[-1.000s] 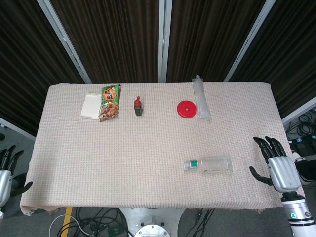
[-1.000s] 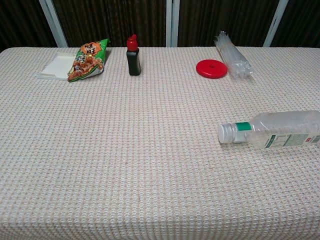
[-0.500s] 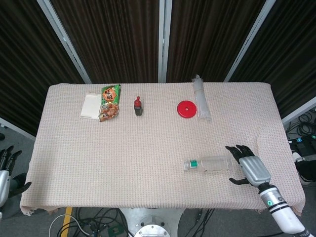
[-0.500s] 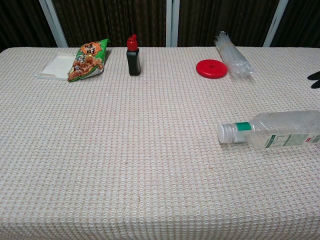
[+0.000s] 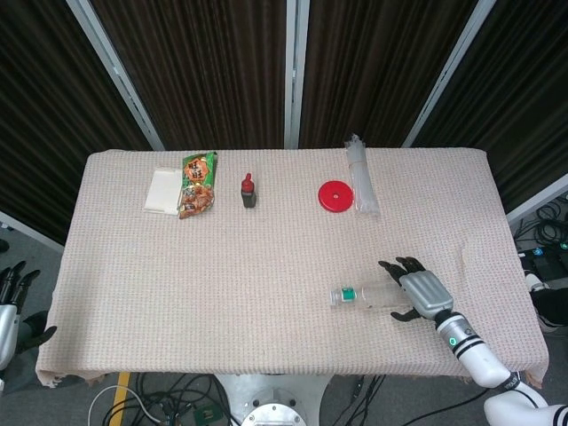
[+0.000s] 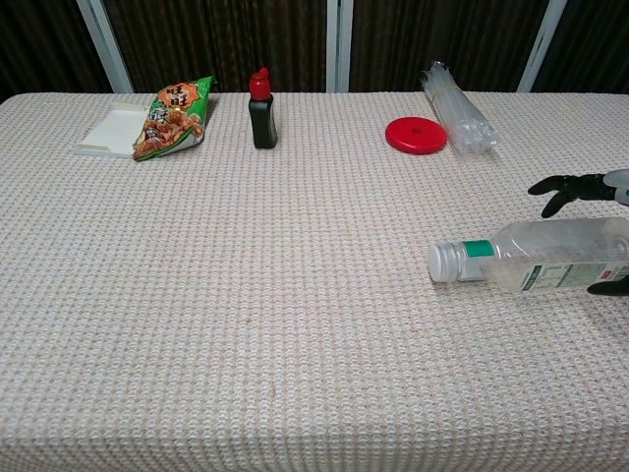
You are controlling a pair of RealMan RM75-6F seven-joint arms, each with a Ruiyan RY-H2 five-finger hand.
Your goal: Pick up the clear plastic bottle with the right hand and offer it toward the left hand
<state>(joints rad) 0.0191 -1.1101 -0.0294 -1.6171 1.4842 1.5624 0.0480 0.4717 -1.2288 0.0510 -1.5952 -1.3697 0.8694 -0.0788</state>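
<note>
With your right hand point(image 5: 415, 291) spread, ungripping, over the clear plastic bottle point(image 5: 373, 295), closing off-centre could roll it across the worktop point(image 5: 266, 275).

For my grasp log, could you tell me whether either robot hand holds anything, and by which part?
Nothing is held. The right robot hand is spread open over the base end of the clear plastic bottle, which lies on the table. The left robot hand is empty.

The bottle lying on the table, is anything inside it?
The bottle is clear and looks empty: no liquid shows through its side. A label covers part of it, and the right robot hand arches over its far end, so that end cannot be seen fully.
</note>
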